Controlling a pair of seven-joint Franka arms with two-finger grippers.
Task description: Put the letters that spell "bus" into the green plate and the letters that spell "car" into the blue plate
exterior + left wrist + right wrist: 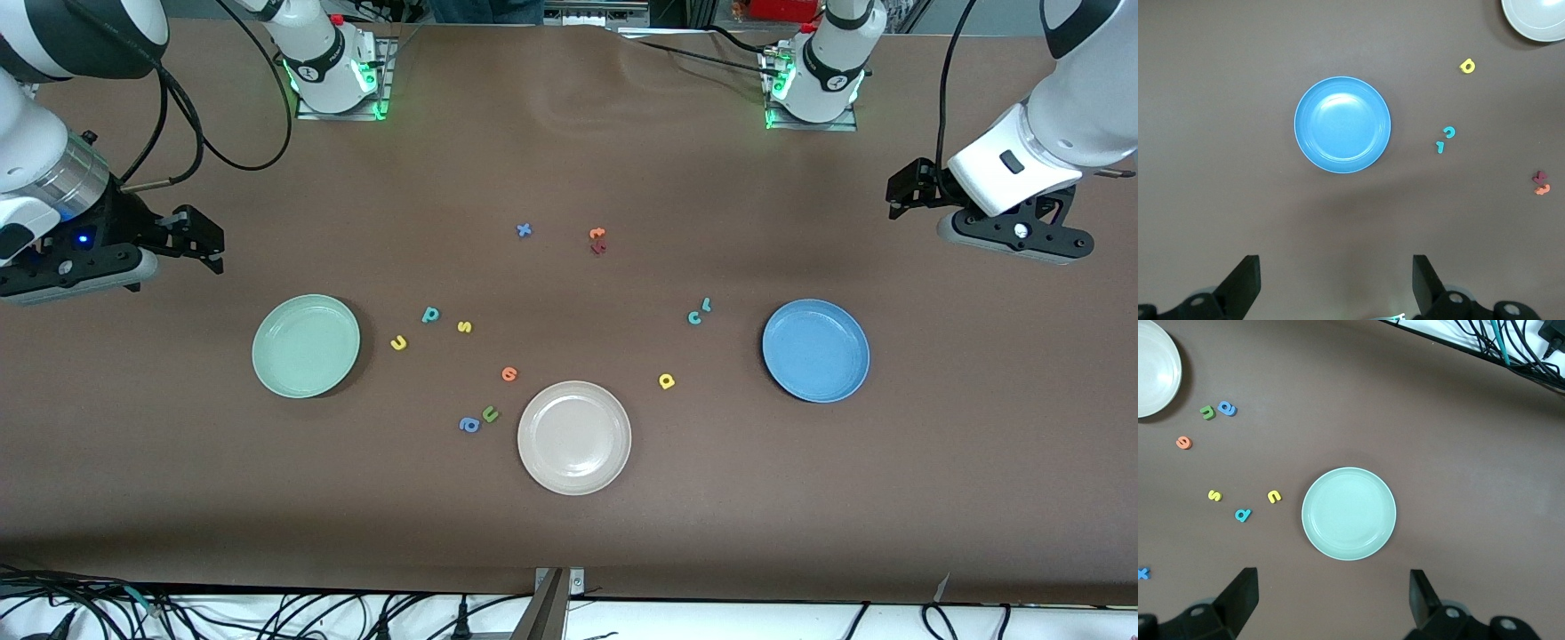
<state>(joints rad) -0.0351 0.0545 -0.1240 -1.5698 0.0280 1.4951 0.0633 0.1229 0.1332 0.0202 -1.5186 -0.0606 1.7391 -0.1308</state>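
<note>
Beige plate (pixel 574 437) nearest; green plate (pixel 1349 513), blue plate (pixel 1343 125) under wide-open, empty right end effector (pixel 1331 600), left end effector (pixel 1336 283)

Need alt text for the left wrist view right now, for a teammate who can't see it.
The empty blue plate sits on the brown table under the open left gripper. Beside it lie a teal c, a teal r and a yellow a.
</note>
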